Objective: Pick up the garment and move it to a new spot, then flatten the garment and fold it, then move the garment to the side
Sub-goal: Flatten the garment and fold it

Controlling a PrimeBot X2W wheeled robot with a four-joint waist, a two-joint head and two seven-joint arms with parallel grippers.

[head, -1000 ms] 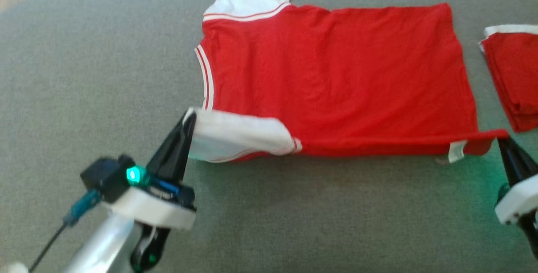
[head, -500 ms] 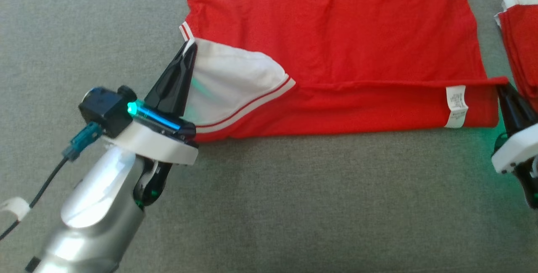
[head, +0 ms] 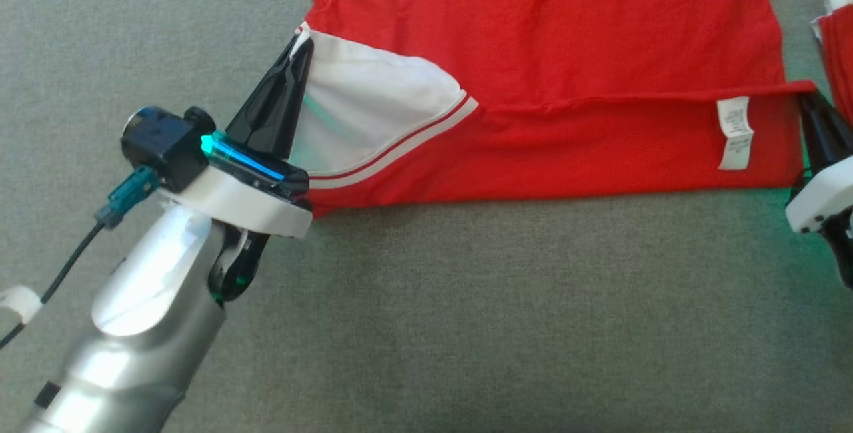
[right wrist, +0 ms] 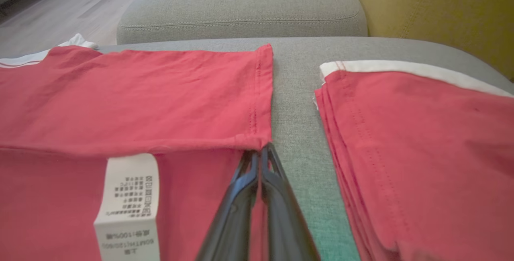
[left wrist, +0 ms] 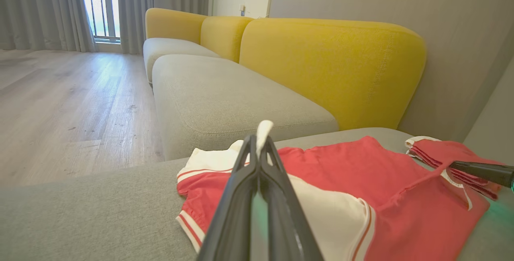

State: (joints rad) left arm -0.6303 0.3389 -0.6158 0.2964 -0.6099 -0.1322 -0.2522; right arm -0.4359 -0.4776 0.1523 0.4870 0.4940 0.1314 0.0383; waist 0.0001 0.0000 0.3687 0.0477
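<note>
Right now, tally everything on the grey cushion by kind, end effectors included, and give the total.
Red-and-white shirt, spread out: 1
Folded red pile: 1
End effectors, each shut on the shirt: 2 (left end effector, right end effector)
Total: 4

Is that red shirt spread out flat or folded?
Partly folded: the shirt's near edge is turned over onto the rest, so its label shows and the white sleeve lies on the red.
</note>
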